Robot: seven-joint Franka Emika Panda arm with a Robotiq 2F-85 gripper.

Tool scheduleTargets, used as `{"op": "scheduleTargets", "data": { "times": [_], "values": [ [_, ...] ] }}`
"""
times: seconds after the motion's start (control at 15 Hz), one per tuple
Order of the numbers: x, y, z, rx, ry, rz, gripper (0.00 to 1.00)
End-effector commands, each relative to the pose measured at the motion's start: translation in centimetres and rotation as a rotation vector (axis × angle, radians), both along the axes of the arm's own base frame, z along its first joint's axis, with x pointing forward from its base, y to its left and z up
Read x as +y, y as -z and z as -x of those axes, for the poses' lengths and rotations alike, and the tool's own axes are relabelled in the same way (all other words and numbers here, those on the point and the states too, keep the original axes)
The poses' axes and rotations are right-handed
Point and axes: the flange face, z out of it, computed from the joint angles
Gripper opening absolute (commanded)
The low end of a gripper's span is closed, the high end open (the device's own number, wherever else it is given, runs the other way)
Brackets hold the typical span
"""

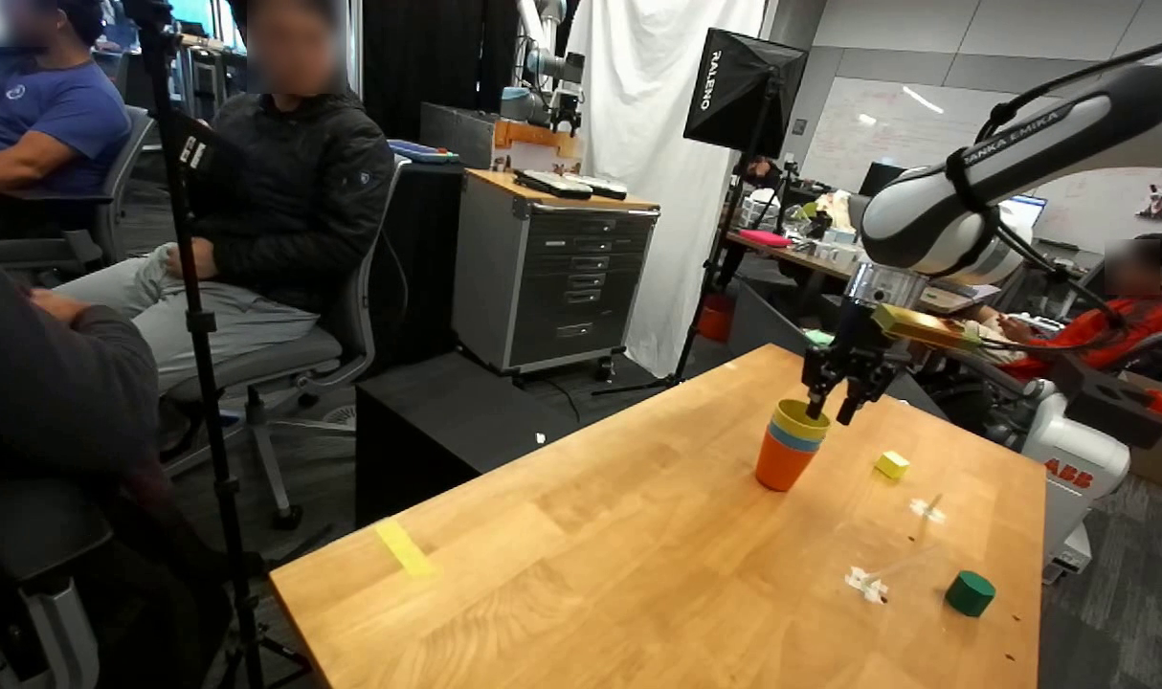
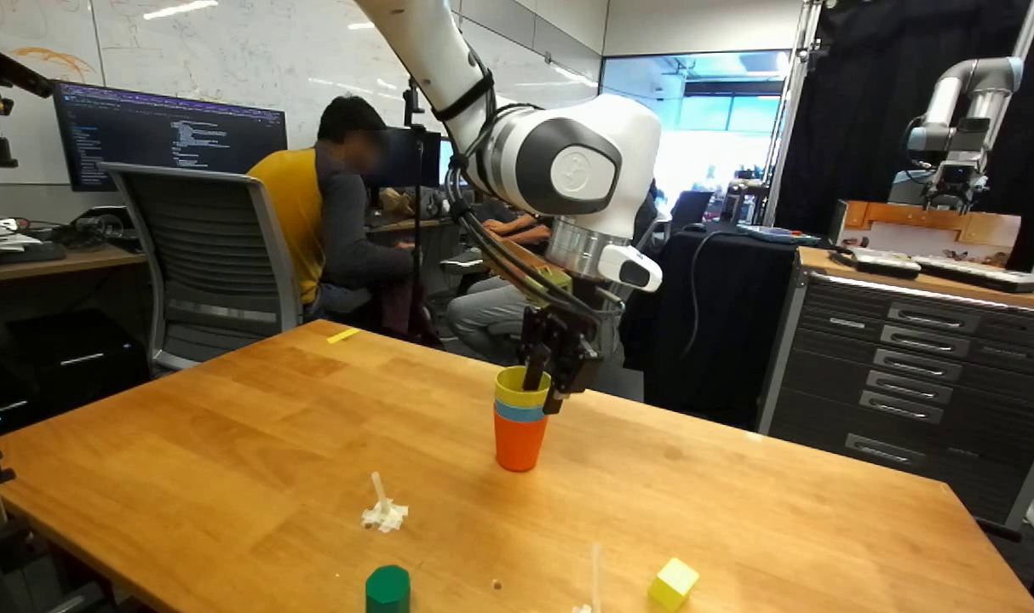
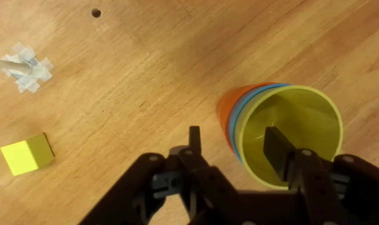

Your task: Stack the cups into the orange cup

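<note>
Fingers (image 3: pixel 278 153) apart, the black tool (image 3: pixel 233 132) straddles one wall of the round yellow plastic cup (image 2: pixel 508 394), to let it go, I'd guess. Below the tool, that cup nests in the round blue plastic cup (image 2: pixel 515 414), both held upright by the tapered orange plastic cup (image 2: pixel 518 444).

1. Yellow cup (image 2: pixel 512 398) nested in blue cup (image 2: pixel 519 414), blue in orange cup (image 2: pixel 519 443), upright on table (image 2: pixel 696 485).
2. Gripper (image 2: pixel 541 398) spread: one finger inside yellow cup, one outside.
3. Yellow block (image 2: pixel 674 584) and green block (image 2: pixel 388 590), well apart.
</note>
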Motion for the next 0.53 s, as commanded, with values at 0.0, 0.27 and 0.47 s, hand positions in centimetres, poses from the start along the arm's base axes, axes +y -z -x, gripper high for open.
{"op": "scheduleTargets", "data": {
  "times": [0.0, 0.27, 0.47],
  "values": [
    [0.0, -2.2, -0.5, -0.02, -0.018, 0.008, 0.87],
    [0.8, -5.5, 0.5, -0.078, -0.082, 0.025, 1.0],
    [1.8, -8.0, 2.3, -0.098, -0.227, 0.048, 1.0]
  ]
}}
